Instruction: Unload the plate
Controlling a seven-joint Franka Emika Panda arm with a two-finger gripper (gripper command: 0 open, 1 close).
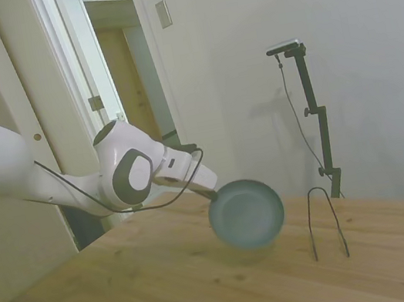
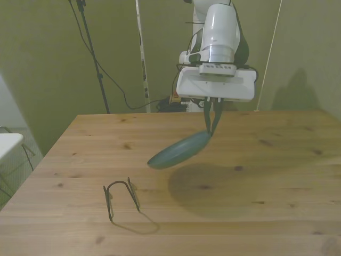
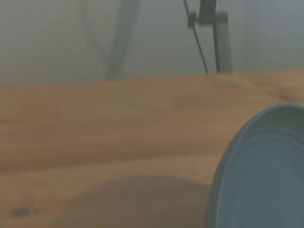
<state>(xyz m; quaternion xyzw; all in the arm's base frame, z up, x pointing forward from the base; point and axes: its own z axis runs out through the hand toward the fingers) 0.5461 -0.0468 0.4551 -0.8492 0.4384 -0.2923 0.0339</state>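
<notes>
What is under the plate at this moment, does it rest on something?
The plate rests on nothing: the gripper holds it by its rim, tilted, in the air. Under it is bare wooden table with the plate's shadow. The wire stand stands apart, empty.

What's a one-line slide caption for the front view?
Gripper holds the teal plate by its rim, tilted above the wooden table, apart from the empty wire stand.
</notes>
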